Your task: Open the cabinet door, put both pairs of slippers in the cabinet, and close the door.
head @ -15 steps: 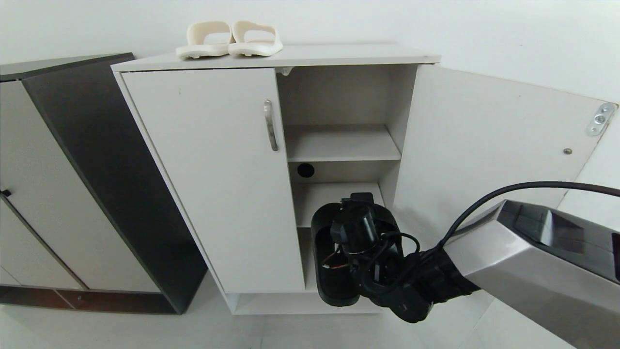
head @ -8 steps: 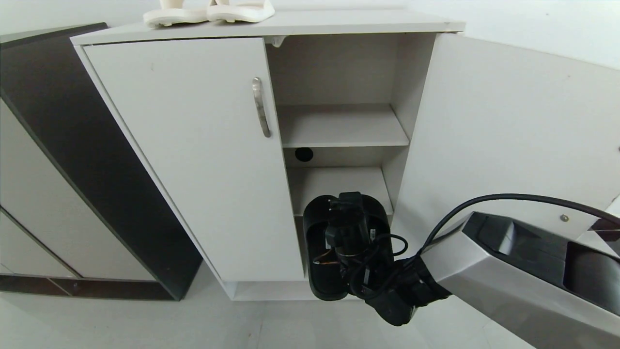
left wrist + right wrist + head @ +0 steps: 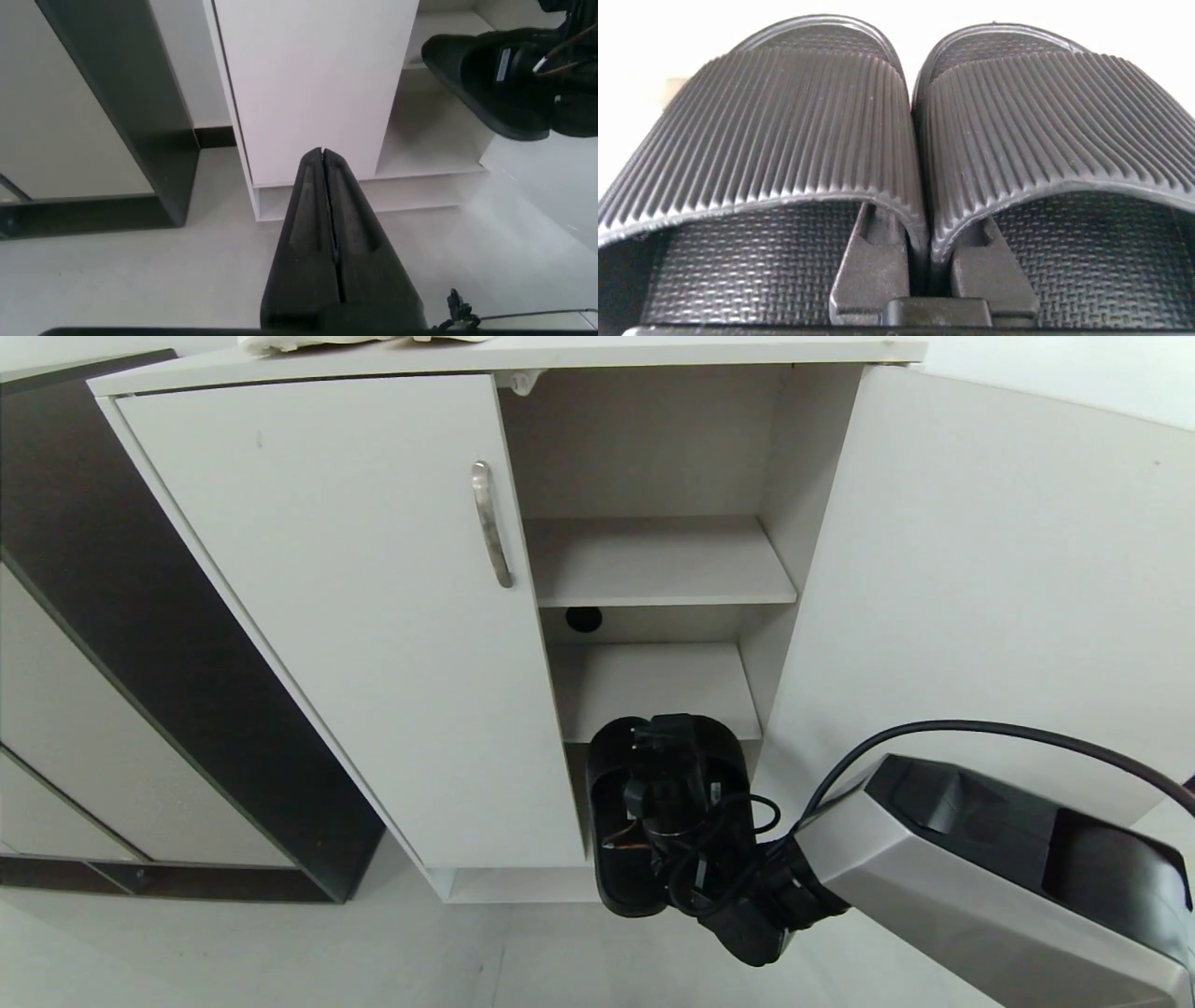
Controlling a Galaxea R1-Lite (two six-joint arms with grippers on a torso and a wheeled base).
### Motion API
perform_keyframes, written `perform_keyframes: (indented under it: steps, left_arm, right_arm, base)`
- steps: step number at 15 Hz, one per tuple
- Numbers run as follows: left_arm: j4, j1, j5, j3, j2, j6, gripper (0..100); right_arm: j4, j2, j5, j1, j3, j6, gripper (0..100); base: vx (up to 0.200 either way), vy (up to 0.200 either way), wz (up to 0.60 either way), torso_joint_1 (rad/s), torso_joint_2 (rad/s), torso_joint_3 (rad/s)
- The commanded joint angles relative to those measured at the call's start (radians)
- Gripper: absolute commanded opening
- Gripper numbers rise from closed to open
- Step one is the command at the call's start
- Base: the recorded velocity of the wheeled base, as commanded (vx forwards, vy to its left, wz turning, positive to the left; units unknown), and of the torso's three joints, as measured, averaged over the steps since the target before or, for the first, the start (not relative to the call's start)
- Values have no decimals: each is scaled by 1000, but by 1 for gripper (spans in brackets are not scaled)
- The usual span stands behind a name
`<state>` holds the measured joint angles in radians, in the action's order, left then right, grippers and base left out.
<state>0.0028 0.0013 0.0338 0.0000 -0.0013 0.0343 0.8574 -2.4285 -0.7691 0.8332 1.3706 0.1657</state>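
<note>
The white cabinet [image 3: 327, 597] has its left door shut and its right door [image 3: 980, 588] swung wide open. My right gripper [image 3: 665, 751] is shut on a pair of black slippers [image 3: 621, 859], held side by side in front of the lowest compartment, toes towards the cabinet. In the right wrist view its fingers [image 3: 870, 271] sit under the ribbed straps [image 3: 785, 131], pinching the two inner sides together. The beige slippers [image 3: 308, 343] lie on the cabinet top, cut off by the picture's edge. My left gripper [image 3: 322, 161] is shut and holds nothing, low over the floor before the shut door; the black slippers [image 3: 495, 75] show beyond it.
Inside, the upper shelf [image 3: 653, 565] and the middle shelf [image 3: 653, 681] are bare. A dark-sided cabinet [image 3: 140, 616] stands close on the left. A metal handle [image 3: 490, 523] sits on the shut left door. Pale floor [image 3: 373, 952] lies open in front.
The head camera has dropped and moved closer, so the whole picture shifted. The right gripper still holds the black slippers at the lower opening, now slightly lower against the cabinet.
</note>
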Motion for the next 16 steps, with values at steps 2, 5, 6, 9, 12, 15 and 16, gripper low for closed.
perform_keyframes:
  steps: [2, 5, 6, 9, 12, 15, 16]
  left_arm:
    - [0, 0, 0, 0, 1, -1, 0]
    - [0, 0, 0, 0, 1, -1, 0]
    - [0, 0, 0, 0, 1, -1, 0]
    - [0, 0, 0, 0, 1, -1, 0]
    - [0, 0, 0, 0, 1, -1, 0]
    - [0, 0, 0, 0, 1, -1, 0]
    - [0, 0, 0, 0, 1, -2, 0]
  right_arm:
    - [2, -7, -4, 0, 1, 0, 0]
    - [2, -7, -9, 1, -1, -2, 0]
    - [2, -6, -18, 4, -4, -3, 0]
    - [38, -17, -39, 7, -5, -28, 0]
    - [49, -32, -41, 6, 1, -35, 0]
    - [101, -89, -39, -22, 57, -55, 0]
    - [104, -93, -36, -37, 70, -63, 0]
  base:
    - [200, 0, 0, -7, 2, 2]
    - [200, 0, 0, 4, 4, -4]
    - [200, 0, 0, 2, 2, 7]
    - [200, 0, 0, 9, -1, 1]
    - [0, 0, 0, 0, 0, 0]
    - [0, 0, 0, 0, 0, 0]
    - [0, 0, 0, 0, 0, 0]
